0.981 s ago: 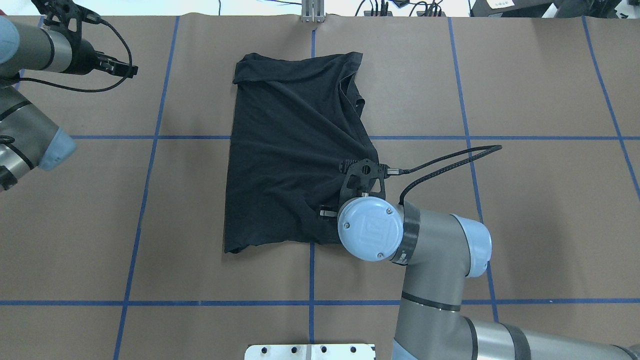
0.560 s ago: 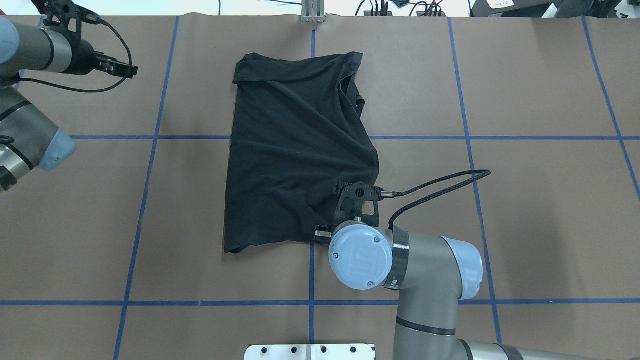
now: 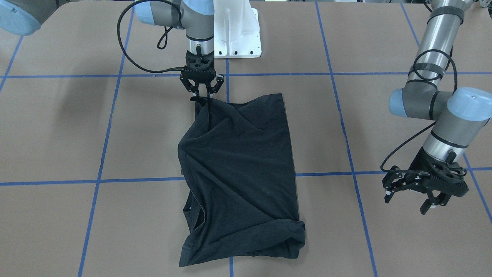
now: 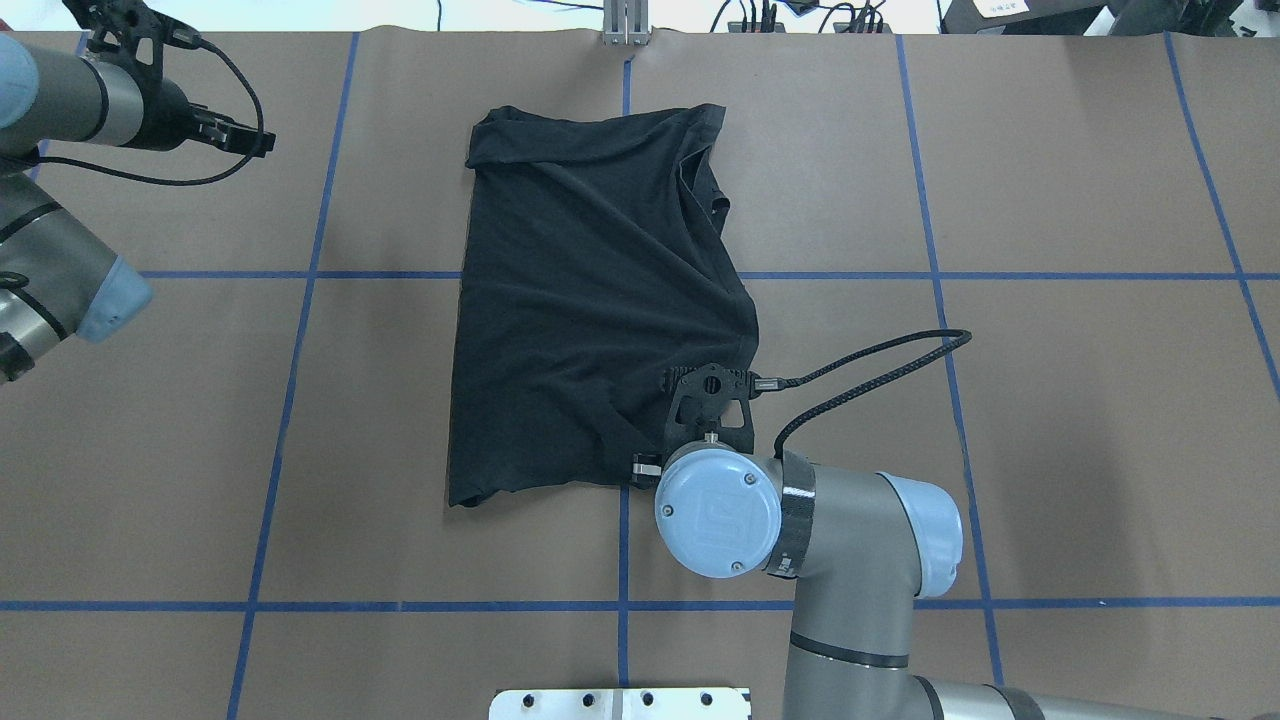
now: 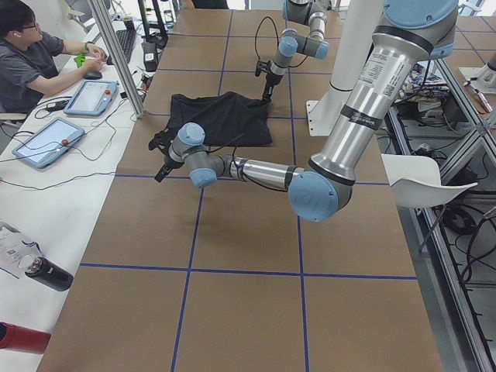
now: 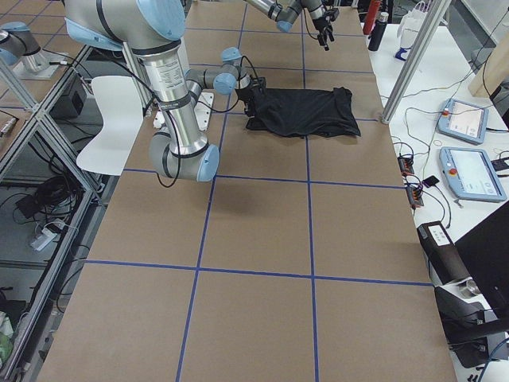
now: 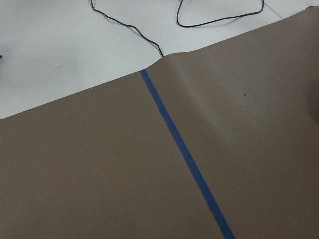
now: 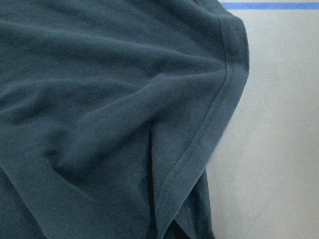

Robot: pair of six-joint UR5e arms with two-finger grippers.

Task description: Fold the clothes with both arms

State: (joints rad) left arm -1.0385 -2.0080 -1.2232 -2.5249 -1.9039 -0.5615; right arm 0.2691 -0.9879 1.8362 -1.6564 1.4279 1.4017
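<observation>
The black T-shirt (image 4: 590,290) lies partly folded in the table's middle, plain black side up, no print showing; it also shows in the front view (image 3: 238,173). My right gripper (image 3: 203,95) stands upright over the shirt's near right corner, part open and closing, its fingers still apart at the fabric. In the overhead view the right gripper (image 4: 650,468) is mostly hidden under its wrist. The right wrist view shows a hemmed fold of the shirt (image 8: 124,124) and some of the table beside it. My left gripper (image 3: 417,190) is open and empty, far off to the shirt's left, and also shows overhead (image 4: 235,135).
The brown paper table cover (image 4: 1050,450) carries blue tape grid lines. The white pedestal base (image 3: 236,34) stands at the robot's edge. A metal bracket (image 4: 625,25) and cables sit at the far edge. An operator (image 5: 31,54) with tablets sits beyond it.
My right arm has drawn back toward the robot's edge; most of that happened early. The left arm has barely moved.
</observation>
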